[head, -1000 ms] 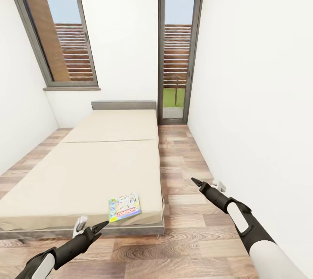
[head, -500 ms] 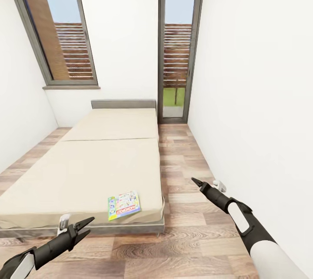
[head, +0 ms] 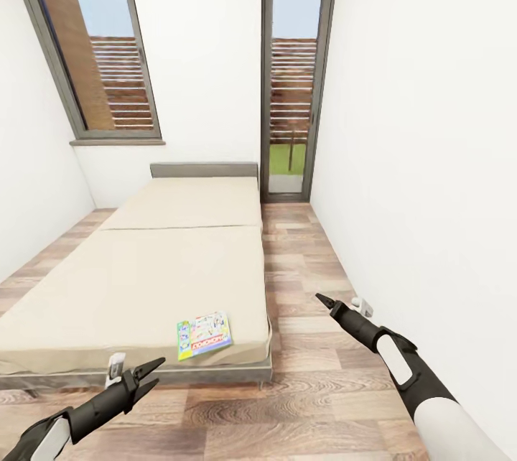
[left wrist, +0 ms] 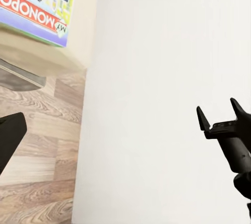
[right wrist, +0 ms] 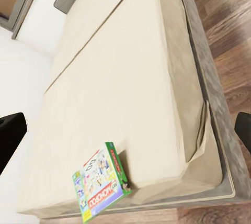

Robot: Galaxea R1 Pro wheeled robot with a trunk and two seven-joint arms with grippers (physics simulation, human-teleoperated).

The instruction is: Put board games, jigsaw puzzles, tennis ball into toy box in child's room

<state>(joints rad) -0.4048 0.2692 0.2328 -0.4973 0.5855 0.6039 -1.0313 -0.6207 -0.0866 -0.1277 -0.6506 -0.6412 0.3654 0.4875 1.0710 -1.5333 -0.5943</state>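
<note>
One board game point(head: 205, 335) lies flat near the foot corner of the bed point(head: 143, 281), close to the edge, so reachable w/o leaning. My left gripper point(head: 147, 373) hangs low just short of the bed frame, fingers spread, empty, prob. lining up for the box. Right gripper point(head: 324, 301) is over the floor beside the bed, fingers apart, holding nothing.

"MY MONOPOLY" reads in white letters on a red band across the lid of the board game point(left wrist: 36, 4), seen close in the left wrist view. On the same box point(head: 205, 335) lying on the bed point(head: 143, 281), head view, the red logo is too small to read.
</note>
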